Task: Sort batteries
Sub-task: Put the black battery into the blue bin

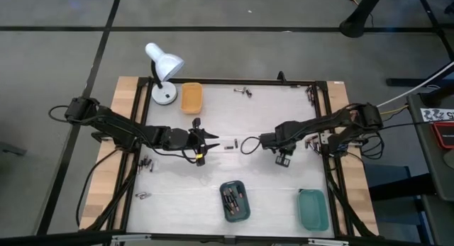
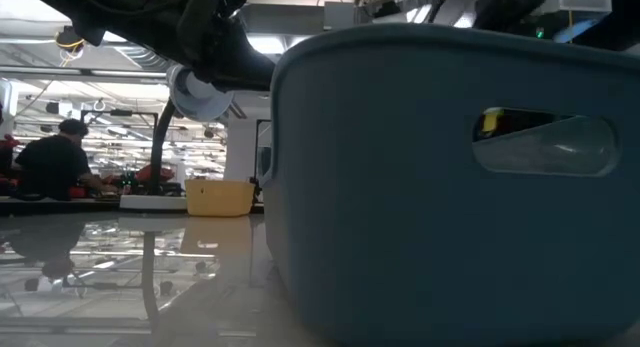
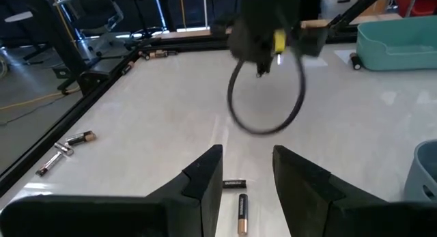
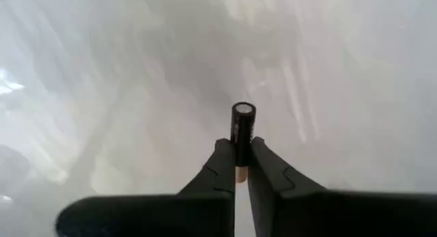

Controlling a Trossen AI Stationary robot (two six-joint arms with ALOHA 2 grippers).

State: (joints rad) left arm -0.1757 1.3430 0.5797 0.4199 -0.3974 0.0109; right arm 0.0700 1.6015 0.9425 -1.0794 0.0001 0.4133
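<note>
Pinching a battery [image 4: 242, 131] mid-barrel between right gripper [image 4: 236, 170] fingers above mid-table: probably rigid, light, slick and prone to roll. Hovering with left gripper [image 3: 247, 170] fingers parted over two loose batteries [image 3: 239, 203].

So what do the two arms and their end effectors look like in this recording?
Both arms are dark, jointed and slender, with black cables looping beside them. The left end effector has a small yellow mark near its base. The right end effector has two dark, tapered, wedge-shaped fingers.

Dark battery [image 4: 242, 136] upright between right hand's [image 4: 237, 165] fingers.
</note>
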